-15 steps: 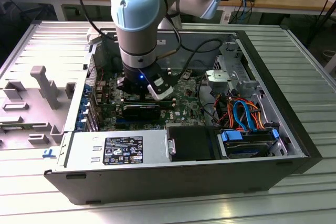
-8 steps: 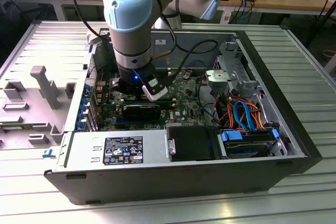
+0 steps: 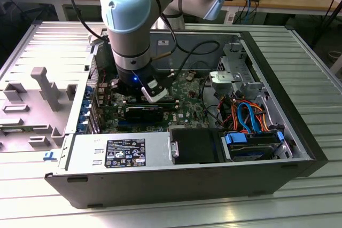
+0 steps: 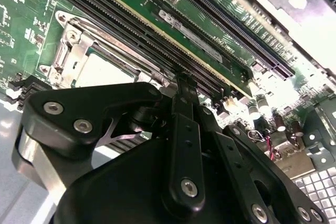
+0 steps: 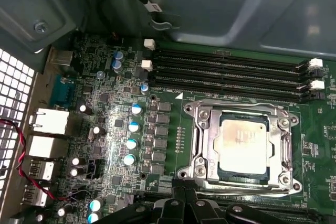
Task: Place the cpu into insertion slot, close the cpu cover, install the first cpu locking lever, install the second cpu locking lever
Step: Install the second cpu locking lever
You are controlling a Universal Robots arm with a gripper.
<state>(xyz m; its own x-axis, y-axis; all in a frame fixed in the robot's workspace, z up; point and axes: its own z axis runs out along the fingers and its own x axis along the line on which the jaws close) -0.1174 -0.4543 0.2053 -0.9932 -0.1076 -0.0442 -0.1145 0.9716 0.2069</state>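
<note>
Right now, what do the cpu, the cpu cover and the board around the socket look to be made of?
The cpu: dull pale metal top, matte, catching soft glare. The cpu cover: thin bright silver sheet metal, probably steel, with shiny stamped edges, lying down around the cpu. The green circuit board: looks like lacquered laminate, glossy green and studded with components. The gripper is matte black, either plastic or coated metal.

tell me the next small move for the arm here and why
Probably ease the gripper toward the edge of the cpu cover to work a locking lever. The cpu already sits in the insertion slot with the cover lying flat around it, and the gripper hovers just beside the socket.
</note>
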